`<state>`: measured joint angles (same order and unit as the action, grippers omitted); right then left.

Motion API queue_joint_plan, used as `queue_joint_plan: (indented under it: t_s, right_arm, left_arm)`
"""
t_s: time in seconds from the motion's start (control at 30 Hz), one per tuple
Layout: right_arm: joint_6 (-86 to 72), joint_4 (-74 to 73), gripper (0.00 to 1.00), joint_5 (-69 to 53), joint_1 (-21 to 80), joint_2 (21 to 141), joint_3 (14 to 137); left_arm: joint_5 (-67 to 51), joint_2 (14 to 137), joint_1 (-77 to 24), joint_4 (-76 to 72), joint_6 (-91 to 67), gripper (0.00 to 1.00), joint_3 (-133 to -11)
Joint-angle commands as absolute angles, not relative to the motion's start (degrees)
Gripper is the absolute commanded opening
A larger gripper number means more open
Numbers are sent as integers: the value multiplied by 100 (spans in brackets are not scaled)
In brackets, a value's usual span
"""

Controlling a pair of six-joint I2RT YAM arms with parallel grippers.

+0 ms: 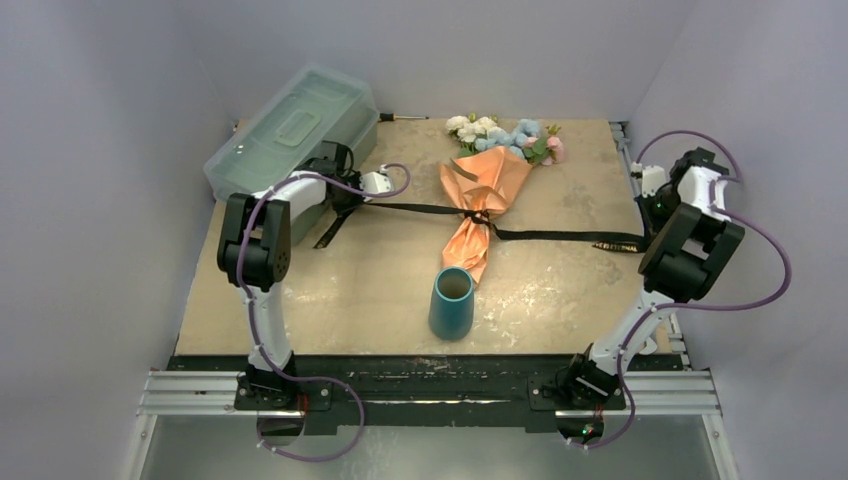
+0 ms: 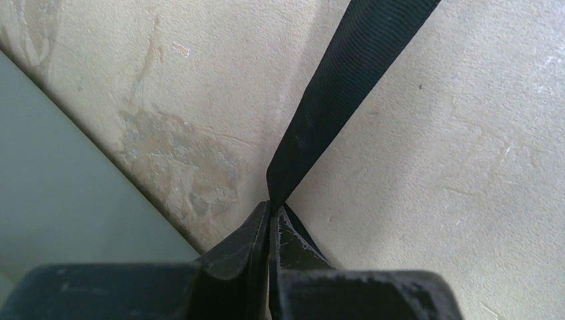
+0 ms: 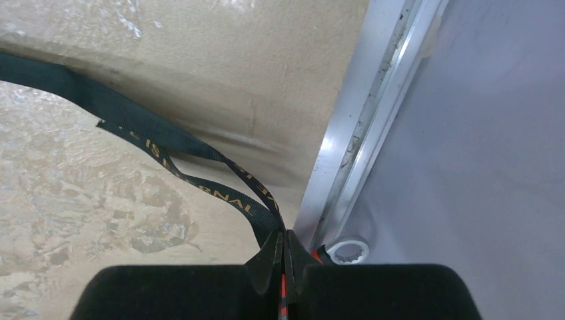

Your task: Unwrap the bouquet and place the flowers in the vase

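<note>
At the middle of the table (image 1: 560, 290), toward its far side, lies the bouquet (image 1: 487, 185), wrapped in orange paper. The flowers (image 1: 500, 135), cream, pale blue and pink, come out of its wide far end, and its narrow end points to the near edge. A black ribbon (image 1: 420, 208) is knotted around the waist of the bouquet, and its two ends run out to the left and to the right.

The ribbon has gold letters. Only the right wrist view shows them near enough to read: the end of one word looks like "RNAL", and the rest is folded and not readable.

The vase (image 1: 451, 305) stands upright just in front of the narrow end, its mouth open upward. The flowers are in the wrapping, not in the vase.

The left gripper (image 2: 272, 207) is pinched together on the left ribbon end, close beside the grey-green toolbox (image 1: 295, 130), whose lid is closed. The right gripper (image 3: 284, 235) is pinched together on the right end, which is doubled in a loop, just beside the metal rail (image 3: 373, 113) at the table's right edge.
</note>
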<state>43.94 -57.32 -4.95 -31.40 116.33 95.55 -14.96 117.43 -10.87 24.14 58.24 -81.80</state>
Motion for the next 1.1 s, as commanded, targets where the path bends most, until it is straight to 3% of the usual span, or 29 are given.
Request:
queue_joint_plan:
  t_s: [0.0,0.13,0.17,0.2,0.27,0.53,0.57,0.67,0.7,0.87,1.07]
  right_arm:
    - [4610,-5640,0,-312,-3243,11661,9777]
    - [4845,-5917,0,-420,-3243,11643,9832]
    - [4844,-5961,8,-512,-3239,11610,9822]
    - [4836,-6029,27,-620,-3228,11560,9826]
    - [4823,-6161,45,-840,-3190,11506,9843]
    - [4519,-6767,77,-1877,-2890,11326,10178]
    - [4485,-6862,79,-2099,-2839,11305,10246]
    - [4294,-6969,82,-2764,-2581,11202,10272]
    - [4170,-6898,81,-2954,-2444,11157,10215]
    - [3355,-6381,82,-3722,-1485,11057,9905]
    - [2326,-5479,90,-4376,-725,11140,9661]
  left_arm:
    - [-1490,11322,-888,2584,6034,0,-8154]
    - [-2061,11139,-928,2751,6020,0,-8159]
    - [-2192,11113,-950,2818,6011,0,-8183]
    - [-2313,11078,-980,2855,6005,0,-8194]
    - [-2544,11014,-1029,2898,6025,0,-8187]
    - [-3385,10893,-1163,2975,6037,0,-8293]
    - [-3509,10877,-1183,2964,6010,2,-8313]
    - [-3953,10824,-1248,2822,5862,42,-8418]
    - [-4122,10823,-1290,2704,5722,48,-8431]
    - [-4506,10933,-1780,2262,5460,59,-8455]
    - [-4655,11169,-2333,1128,4663,60,-8326]
